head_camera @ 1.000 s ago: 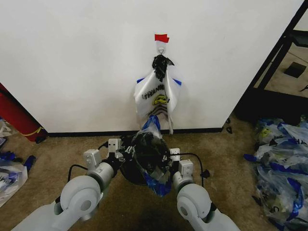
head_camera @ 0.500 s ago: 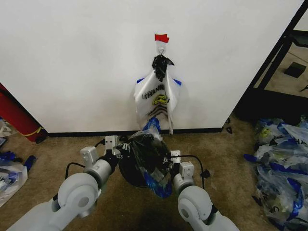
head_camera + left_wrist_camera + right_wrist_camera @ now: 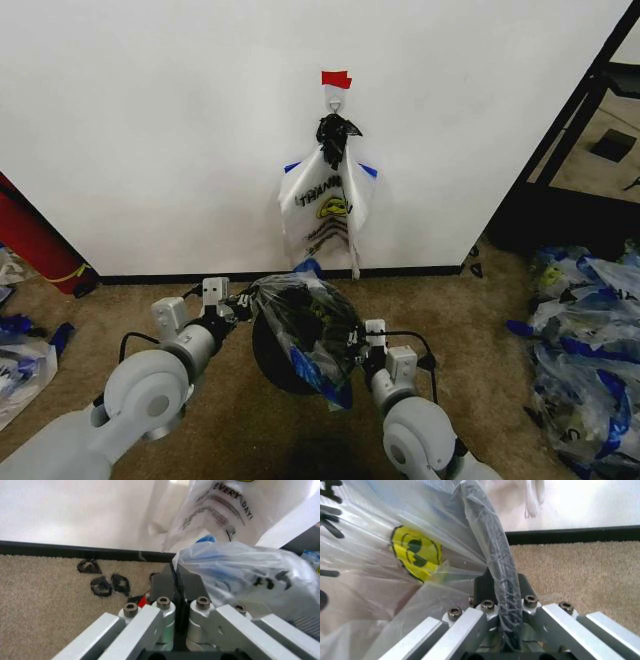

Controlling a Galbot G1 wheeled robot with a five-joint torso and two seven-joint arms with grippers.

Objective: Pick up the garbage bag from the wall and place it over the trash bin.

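Two arms meet low in front of the wall [image 3: 150,130], a broad white face with a black baseboard. It bears a hook under a red tape strip [image 3: 336,79], where an opaque white bag [image 3: 325,205] with black lettering hangs, out of the way of the work below.

On the tan carpet [image 3: 220,420] stands the trash bin [image 3: 275,355], dark and round, just in front of the baseboard and between the arms. The garbage bag [image 3: 305,320], see-through with blue edges and a yellow smiley, is draped over the bin and bulges above it, held up at both sides, probably so that its mouth opens wide enough to go around the rim.

Beside the bin, the left gripper [image 3: 176,583] has its fingers pressed together on a thin edge of the plastic, with the bag ballooning next to it. Opposite, the right gripper [image 3: 501,592] pinches a dark twisted strand of the bag, seemingly a bunched edge or handle, with the smiley print close alongside. Judging by the loose heap above the rim, the bag is not yet seated.
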